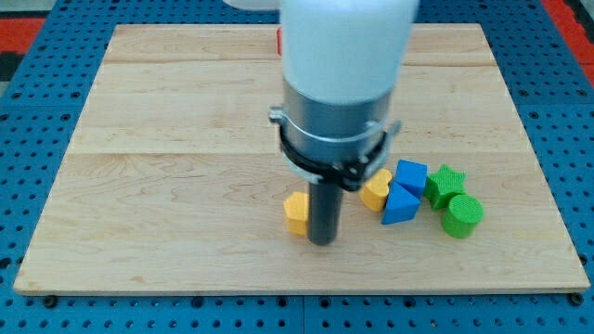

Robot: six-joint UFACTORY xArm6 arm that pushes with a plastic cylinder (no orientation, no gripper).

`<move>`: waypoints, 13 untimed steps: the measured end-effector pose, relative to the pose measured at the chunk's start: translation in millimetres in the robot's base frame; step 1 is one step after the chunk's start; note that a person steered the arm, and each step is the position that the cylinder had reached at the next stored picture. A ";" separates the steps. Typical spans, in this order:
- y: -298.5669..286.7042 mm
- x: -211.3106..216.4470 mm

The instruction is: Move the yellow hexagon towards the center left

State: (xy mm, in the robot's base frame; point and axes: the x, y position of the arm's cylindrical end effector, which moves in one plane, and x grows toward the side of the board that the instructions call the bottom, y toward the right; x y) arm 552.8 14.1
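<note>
The yellow hexagon lies on the wooden board, a little below the middle of the view. My tip stands just to the hexagon's right, touching it or nearly so. The arm's grey and white body hangs above it and hides part of the board's middle and top.
To the right of my tip lies a cluster: a yellow heart, a blue cube, a blue triangle, a green star and a green cylinder. A red block shows partly behind the arm at the top.
</note>
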 end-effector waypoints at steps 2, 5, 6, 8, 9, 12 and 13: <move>-57.3 -64.6; -123.2 -148.0; -123.2 -156.6; -123.6 -187.7; -123.6 -202.0; -155.7 -206.6; -175.3 -206.6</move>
State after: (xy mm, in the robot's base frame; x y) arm 346.2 -161.2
